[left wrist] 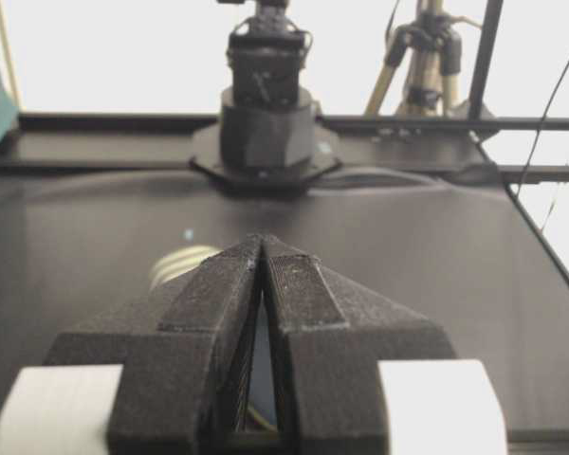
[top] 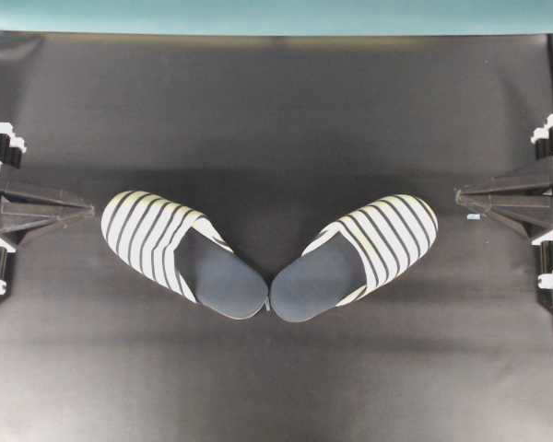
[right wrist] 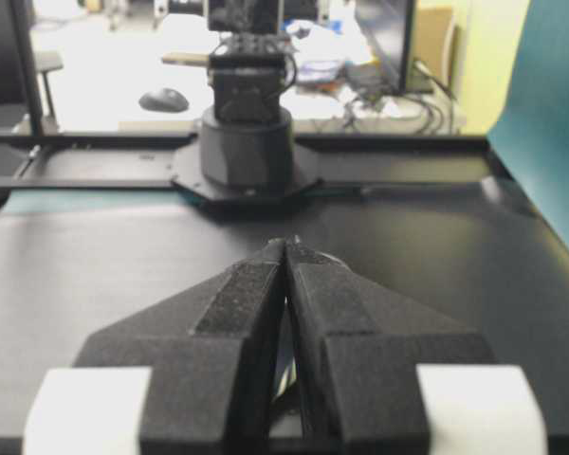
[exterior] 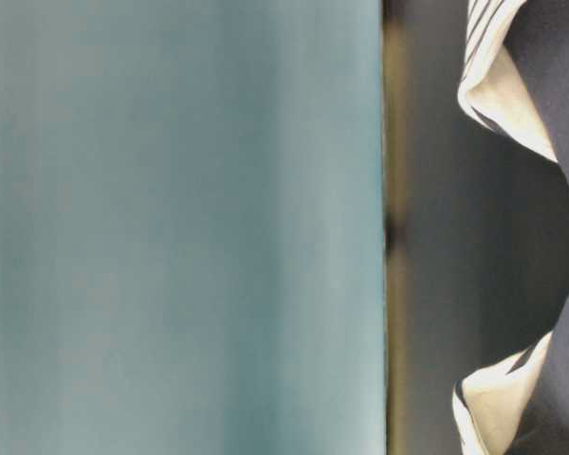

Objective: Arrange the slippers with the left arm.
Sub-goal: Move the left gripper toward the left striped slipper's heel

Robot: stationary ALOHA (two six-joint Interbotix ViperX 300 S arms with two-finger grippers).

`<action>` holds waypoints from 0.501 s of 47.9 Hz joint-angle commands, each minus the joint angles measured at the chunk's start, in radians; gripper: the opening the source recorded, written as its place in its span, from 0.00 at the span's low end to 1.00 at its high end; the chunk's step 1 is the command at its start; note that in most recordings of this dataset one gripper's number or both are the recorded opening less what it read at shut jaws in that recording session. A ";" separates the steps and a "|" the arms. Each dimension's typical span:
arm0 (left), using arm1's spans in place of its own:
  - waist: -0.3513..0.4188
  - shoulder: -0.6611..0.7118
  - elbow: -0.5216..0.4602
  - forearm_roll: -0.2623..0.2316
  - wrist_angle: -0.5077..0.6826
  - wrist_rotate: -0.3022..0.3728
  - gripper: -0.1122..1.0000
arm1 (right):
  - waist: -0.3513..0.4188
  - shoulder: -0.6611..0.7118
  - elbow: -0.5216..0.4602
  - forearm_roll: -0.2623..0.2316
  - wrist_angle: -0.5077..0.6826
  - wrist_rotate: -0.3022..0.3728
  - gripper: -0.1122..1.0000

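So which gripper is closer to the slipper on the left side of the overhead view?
Left. The left gripper sits just beside that slipper's striped toe, fingers shut, not touching. The right gripper is across the mat, beyond the other slipper.

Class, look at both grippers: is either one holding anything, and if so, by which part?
Nothing is held. The left gripper and right gripper are shut and empty, apart from both slippers.

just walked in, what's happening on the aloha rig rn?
Nothing is being handled yet. Two striped slippers lie on the black table in a V: the left slipper and the right slipper have their heels almost meeting at the centre and their toes splayed outward. The left gripper is parked at the left edge, shut, its tip close to the left slipper's toe. The right gripper sits shut at the right edge. Arranging hasn't started.
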 commanded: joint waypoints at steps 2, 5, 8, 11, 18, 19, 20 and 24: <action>0.002 0.077 -0.110 0.037 0.083 -0.110 0.15 | -0.017 0.012 -0.018 0.017 -0.005 0.008 0.14; 0.000 0.120 -0.155 0.040 0.155 -0.181 0.12 | -0.020 0.015 -0.018 0.043 0.003 0.014 0.10; 0.000 0.163 -0.201 0.040 0.249 -0.241 0.10 | -0.020 0.018 -0.018 0.051 0.009 0.018 0.10; 0.000 0.199 -0.235 0.040 0.327 -0.275 0.10 | -0.018 0.020 -0.017 0.051 0.012 0.021 0.10; 0.003 0.295 -0.307 0.040 0.489 -0.307 0.10 | -0.017 0.020 -0.017 0.051 0.012 0.025 0.10; 0.002 0.308 -0.319 0.040 0.512 -0.311 0.10 | -0.017 0.020 -0.017 0.051 0.012 0.025 0.10; 0.002 0.334 -0.339 0.040 0.549 -0.322 0.10 | -0.017 0.020 -0.017 0.051 0.012 0.025 0.10; 0.006 0.408 -0.402 0.041 0.658 -0.373 0.10 | -0.018 0.018 -0.017 0.051 0.014 0.026 0.10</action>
